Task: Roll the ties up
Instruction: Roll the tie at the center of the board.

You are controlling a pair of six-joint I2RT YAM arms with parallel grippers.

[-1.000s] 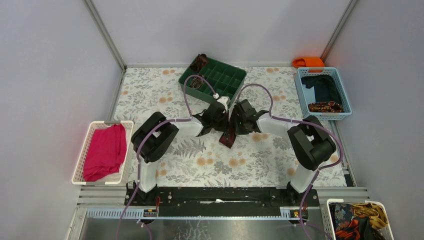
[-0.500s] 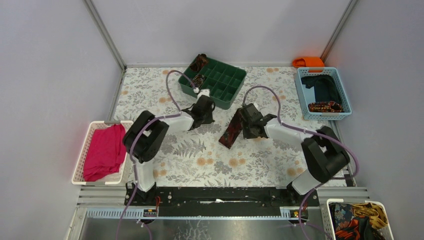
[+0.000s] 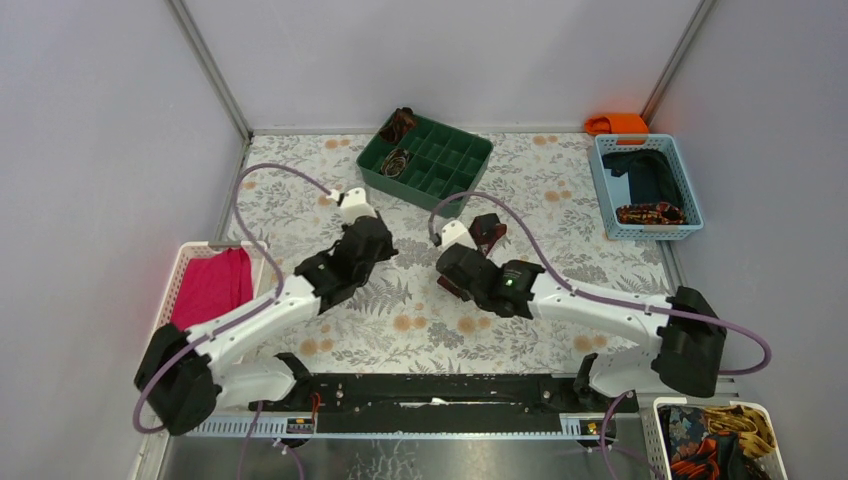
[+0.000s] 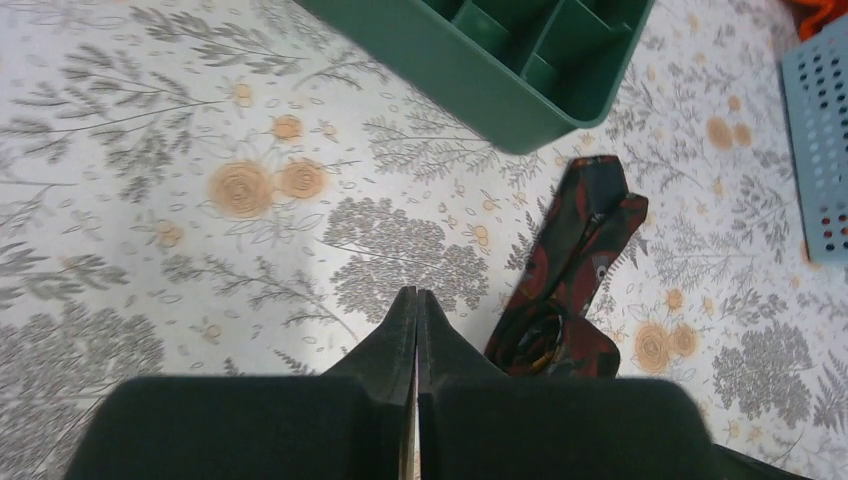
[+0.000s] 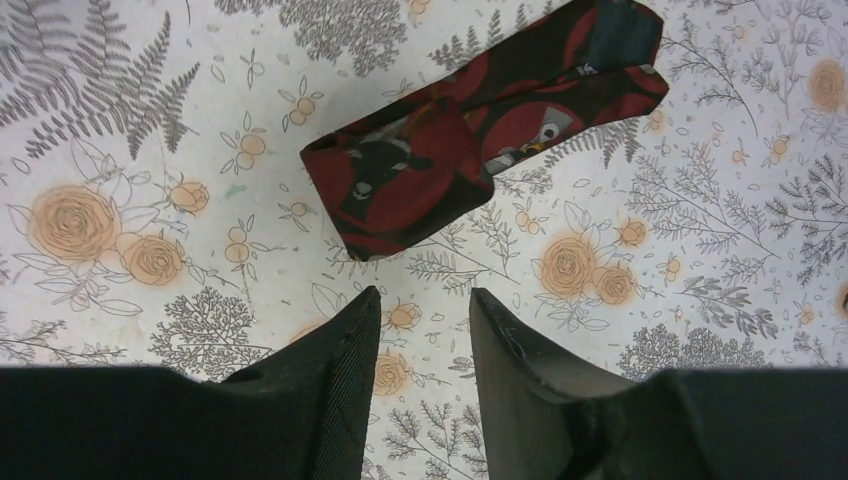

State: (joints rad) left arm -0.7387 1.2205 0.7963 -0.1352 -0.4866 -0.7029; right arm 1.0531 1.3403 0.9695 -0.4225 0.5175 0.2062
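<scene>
One tie point(image 3: 487, 232), top view: flat on the tabletop point(image 3: 560, 180), on the near side of the green tray point(image 3: 400, 190), partly under the right arm.
Left wrist view: left tool point(image 4: 415, 300) pressed together, empty, with the tie rightward, short of the tray.
Right wrist view: right tool point(image 5: 425, 300) stands apart, with the tie just beyond its tips.

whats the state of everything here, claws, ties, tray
left claw: shut, holding nothing
right claw: open, holding nothing, just short of the loose tie
tie on the table: lying free, doubled over, not a finished coil
coiled ties: two, rolled, sitting in the tray's left end
green tray: upright on the table, untouched by either claw
</scene>
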